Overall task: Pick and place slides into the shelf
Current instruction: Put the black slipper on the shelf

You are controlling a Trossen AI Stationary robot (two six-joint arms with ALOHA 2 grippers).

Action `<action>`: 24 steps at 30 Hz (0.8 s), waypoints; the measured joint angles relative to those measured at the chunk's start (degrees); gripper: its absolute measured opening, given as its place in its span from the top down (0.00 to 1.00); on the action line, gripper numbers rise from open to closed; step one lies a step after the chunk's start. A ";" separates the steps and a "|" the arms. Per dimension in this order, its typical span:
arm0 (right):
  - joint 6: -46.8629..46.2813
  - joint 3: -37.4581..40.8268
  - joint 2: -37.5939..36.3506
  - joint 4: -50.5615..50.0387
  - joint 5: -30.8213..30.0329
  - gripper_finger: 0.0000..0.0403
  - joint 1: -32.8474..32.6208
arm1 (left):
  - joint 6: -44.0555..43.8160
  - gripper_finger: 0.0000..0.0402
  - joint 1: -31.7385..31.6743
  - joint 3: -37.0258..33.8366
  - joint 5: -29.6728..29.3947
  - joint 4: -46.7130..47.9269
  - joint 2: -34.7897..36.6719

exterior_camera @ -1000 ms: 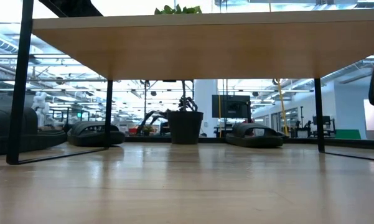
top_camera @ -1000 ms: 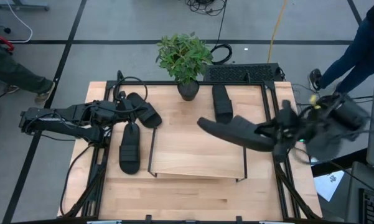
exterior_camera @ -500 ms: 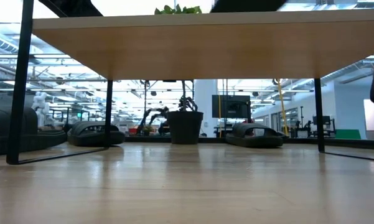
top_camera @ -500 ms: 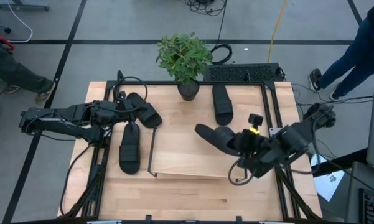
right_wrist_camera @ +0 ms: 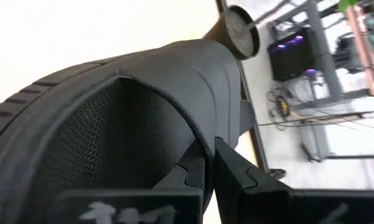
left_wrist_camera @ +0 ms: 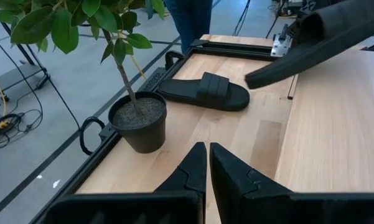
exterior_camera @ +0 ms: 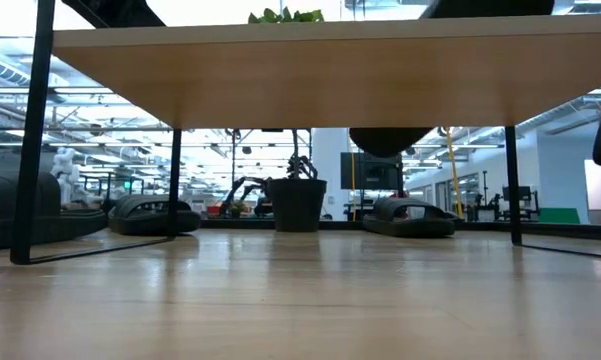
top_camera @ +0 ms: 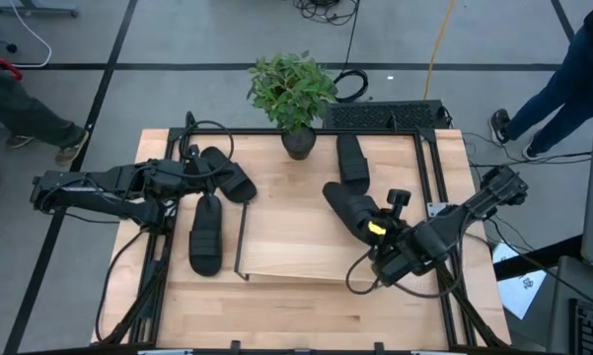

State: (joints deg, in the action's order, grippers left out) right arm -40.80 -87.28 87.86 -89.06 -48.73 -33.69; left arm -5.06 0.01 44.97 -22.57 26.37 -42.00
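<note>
Several black slides show. One (top_camera: 227,174) and another (top_camera: 205,235) lie flat on the table at the left, and a third (top_camera: 352,163) lies at the far side near the plant pot. My right gripper (top_camera: 377,231) is shut on another slide (top_camera: 349,205) over the right part of the shelf (top_camera: 296,247). That slide's tip (exterior_camera: 390,140) peeks out past the shelf board in the low view. My left gripper (top_camera: 185,168) waits shut beside the left slides, touching nothing. My right gripper pinches the slide's wide strap band at its edge (right_wrist_camera: 202,140) between its two fingers. The fingers come slanting down from the table's right and near side. The slide is lifted clear over the shelf board and tilted, its free end (left_wrist_camera: 267,73) pointing to the far left.
A potted plant (top_camera: 294,99) stands at the far edge of the table, close to the far slide. A black wire frame (top_camera: 241,242) holds up the shelf at its left end. People's legs (top_camera: 572,69) show on the floor beyond the table's right and left.
My right gripper has come down and toward the table's left with the slide and has rolled. The slide was high and lay left to right. It now hangs lower over the shelf's right part, turned toward the far left.
</note>
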 joint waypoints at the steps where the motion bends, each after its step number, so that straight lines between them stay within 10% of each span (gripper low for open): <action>1: -0.51 0.85 0.02 0.56 -0.10 1.00 0.00 | 0.00 0.95 0.00 0.00 0.00 0.00 0.00; 24: 12.64 4.41 0.06 16.92 -6.74 1.00 -5.79 | -0.10 0.95 0.00 0.00 -0.47 -0.01 0.00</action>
State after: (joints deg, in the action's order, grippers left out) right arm -28.16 -82.87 87.92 -72.14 -55.46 -39.48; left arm -5.16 0.01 44.97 -23.04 26.36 -42.00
